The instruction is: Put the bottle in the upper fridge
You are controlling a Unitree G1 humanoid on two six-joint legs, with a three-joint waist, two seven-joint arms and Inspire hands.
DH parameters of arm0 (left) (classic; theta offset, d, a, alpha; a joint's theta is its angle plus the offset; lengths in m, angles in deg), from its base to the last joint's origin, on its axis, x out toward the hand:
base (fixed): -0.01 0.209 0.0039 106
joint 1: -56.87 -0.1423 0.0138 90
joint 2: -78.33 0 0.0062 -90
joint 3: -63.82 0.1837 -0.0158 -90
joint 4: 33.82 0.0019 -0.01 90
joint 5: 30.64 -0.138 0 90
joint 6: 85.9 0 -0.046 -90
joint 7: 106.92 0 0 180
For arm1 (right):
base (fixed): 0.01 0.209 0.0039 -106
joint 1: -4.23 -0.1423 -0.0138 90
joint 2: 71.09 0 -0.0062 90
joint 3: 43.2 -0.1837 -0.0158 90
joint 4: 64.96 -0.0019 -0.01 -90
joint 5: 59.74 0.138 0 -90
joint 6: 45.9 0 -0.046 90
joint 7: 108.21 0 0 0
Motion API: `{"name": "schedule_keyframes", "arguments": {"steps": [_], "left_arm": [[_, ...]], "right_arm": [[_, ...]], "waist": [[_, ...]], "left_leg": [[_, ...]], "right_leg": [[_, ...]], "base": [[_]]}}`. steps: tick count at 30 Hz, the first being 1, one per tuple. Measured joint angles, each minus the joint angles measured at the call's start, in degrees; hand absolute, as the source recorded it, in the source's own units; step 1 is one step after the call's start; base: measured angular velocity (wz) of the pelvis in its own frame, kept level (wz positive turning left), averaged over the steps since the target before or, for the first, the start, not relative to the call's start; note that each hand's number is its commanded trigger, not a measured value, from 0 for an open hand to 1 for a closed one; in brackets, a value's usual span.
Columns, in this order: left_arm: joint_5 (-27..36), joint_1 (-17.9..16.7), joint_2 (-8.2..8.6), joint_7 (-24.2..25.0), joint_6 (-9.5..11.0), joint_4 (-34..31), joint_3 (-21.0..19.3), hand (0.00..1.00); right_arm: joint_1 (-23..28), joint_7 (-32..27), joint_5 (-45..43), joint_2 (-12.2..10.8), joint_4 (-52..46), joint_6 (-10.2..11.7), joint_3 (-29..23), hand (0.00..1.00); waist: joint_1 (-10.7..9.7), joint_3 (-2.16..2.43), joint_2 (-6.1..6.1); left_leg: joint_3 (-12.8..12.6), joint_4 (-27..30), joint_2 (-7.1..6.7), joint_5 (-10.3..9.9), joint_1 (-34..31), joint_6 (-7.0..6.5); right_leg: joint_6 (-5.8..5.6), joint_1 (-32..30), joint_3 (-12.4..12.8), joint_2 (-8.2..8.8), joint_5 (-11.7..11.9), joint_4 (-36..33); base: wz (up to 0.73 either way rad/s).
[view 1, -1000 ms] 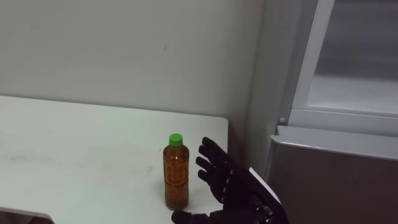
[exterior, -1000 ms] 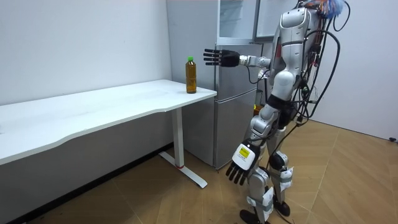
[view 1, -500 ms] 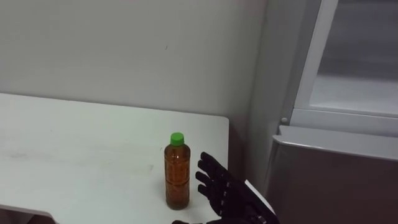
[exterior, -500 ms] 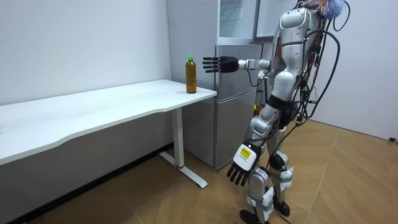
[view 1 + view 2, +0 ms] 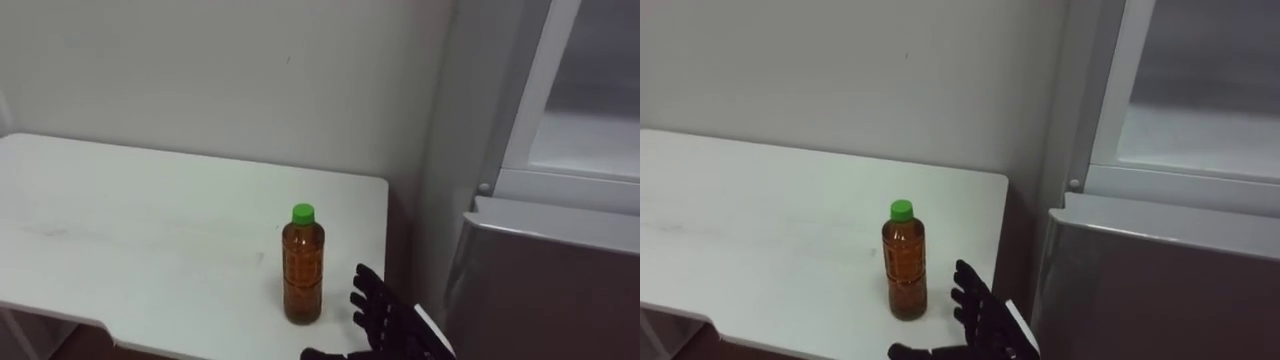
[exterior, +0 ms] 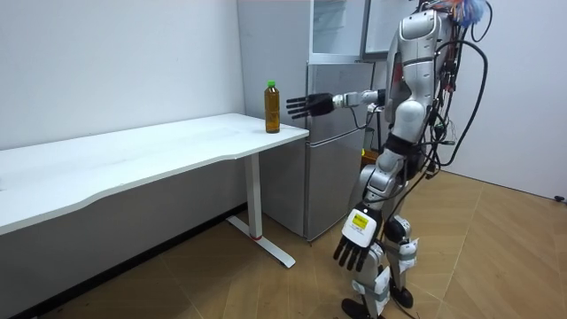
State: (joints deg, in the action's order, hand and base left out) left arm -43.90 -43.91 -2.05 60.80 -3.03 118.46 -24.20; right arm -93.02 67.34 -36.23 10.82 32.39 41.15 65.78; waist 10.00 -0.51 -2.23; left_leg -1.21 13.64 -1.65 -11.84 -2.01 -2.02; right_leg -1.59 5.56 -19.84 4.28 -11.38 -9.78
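Observation:
An amber bottle (image 5: 303, 265) with a green cap stands upright near the right end of the white table (image 5: 120, 230). My right hand (image 5: 385, 320) reaches in from the lower right, open with fingers spread, just right of the bottle and apart from it. From the side, that hand (image 6: 306, 105) hangs level with the bottle (image 6: 272, 107), a short gap between them. My left hand (image 6: 354, 252) hangs open by my thigh. The upper fridge compartment (image 5: 590, 110) stands open on the right.
The grey lower fridge door (image 5: 550, 290) is closed, right of the table's end. A narrow gap separates table and fridge. A pale wall (image 5: 250, 80) runs behind the table. I stand on the wooden floor before the fridge (image 6: 332, 133).
My right hand has dropped lower and come a little closer to the bottle. The eye view has shifted, so the bottle sits further right. My left hand swung slightly.

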Motion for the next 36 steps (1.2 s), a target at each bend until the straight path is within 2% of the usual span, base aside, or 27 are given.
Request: {"name": "schedule_keyframes", "arguments": {"steps": [2, 5, 14, 19, 24, 28, 33, 36], "left_arm": [[0.02, -0.03, -0.04, -0.02, 0.02, 0.06, 0.29, 0.0], [0.05, 0.09, -0.05, -0.04, 0.05, 0.04, 0.65, 0.0], [0.06, 0.07, -0.08, -0.03, -0.39, -0.27, 2.44, 0.0], [0.02, 0.12, 0.06, -0.02, -0.3, -0.45, 2.81, 0.0], [0.05, 0.35, 0.08, -0.01, -0.32, -0.44, 2.87, 0.0], [0.03, 0.65, 0.14, -0.04, -0.39, -0.37, 3.43, 0.0], [-0.12, 0.46, 0.7, -0.03, -0.97, -0.38, 3.76, 0.0], [-0.13, 0.33, 1.14, -0.02, -1.54, -0.41, 3.76, 0.0]], "right_arm": [[-3.0, -2.9, -0.16, -1.18, 6.29, 0.38, -0.03, 0.0], [-5.1, -5.51, -0.17, -1.43, 10.01, 0.38, -0.02, 0.0], [-8.6, -9.08, -0.27, -1.52, 12.62, 1.03, -0.09, 0.0], [-9.78, -9.78, -1.82, -1.51, 14.8, 2.16, -0.11, 0.0], [-10.31, -10.61, -3.83, -1.82, 16.55, 3.22, -0.14, 0.0], [-12.34, -11.66, -5.38, -2.23, 19.02, 3.24, -0.11, 0.0], [-12.73, -12.87, -7.65, -2.55, 19.39, 3.24, -0.09, 0.0], [-12.75, -13.87, -8.16, -3.03, 19.19, 3.24, -0.1, 0.0]], "waist": [[0.21, 0.04, -0.16], [0.33, 0.12, -0.37], [0.5, -0.09, -0.23], [0.63, -0.4, 0.19], [0.97, -0.54, 0.41], [1.45, -0.63, 0.58], [1.68, -0.53, 0.72], [1.88, -0.31, 0.69]], "left_leg": [[0.35, -0.07, -0.04, 0.22, -0.55, 0.04], [0.88, -0.06, -0.08, 0.51, -1.41, 0.06], [1.49, 0.11, -0.11, 0.89, -3.48, 0.1], [1.67, -0.03, -0.18, 1.1, -3.44, -0.04], [1.82, -0.03, -0.25, 1.23, -3.5, -0.23], [2.0, -0.04, -0.25, 1.38, -3.57, -0.23], [3.41, -0.11, -0.93, 1.72, -3.91, -0.14], [4.07, -0.12, -1.07, 1.98, -4.19, -0.11]], "right_leg": [[0.02, -0.48, -0.32, 0.02, 0.02, -0.02], [0.07, -1.12, -0.9, 0.05, 0.11, 0.0], [0.21, -2.74, -2.62, 0.17, 0.24, -0.05], [0.13, -2.66, -3.98, 0.51, 0.38, -0.1], [-0.04, -2.66, -4.04, 0.69, 0.49, -0.18], [-0.01, -2.71, -3.99, 0.68, 0.54, -0.19], [0.01, -2.73, -4.66, 0.68, 0.55, -0.14], [0.01, -2.73, -5.36, 0.75, 0.55, -0.12]], "base": [[0.06], [0.09], [0.04], [0.02], [0.01], [0.01], [0.11], [0.12]]}}
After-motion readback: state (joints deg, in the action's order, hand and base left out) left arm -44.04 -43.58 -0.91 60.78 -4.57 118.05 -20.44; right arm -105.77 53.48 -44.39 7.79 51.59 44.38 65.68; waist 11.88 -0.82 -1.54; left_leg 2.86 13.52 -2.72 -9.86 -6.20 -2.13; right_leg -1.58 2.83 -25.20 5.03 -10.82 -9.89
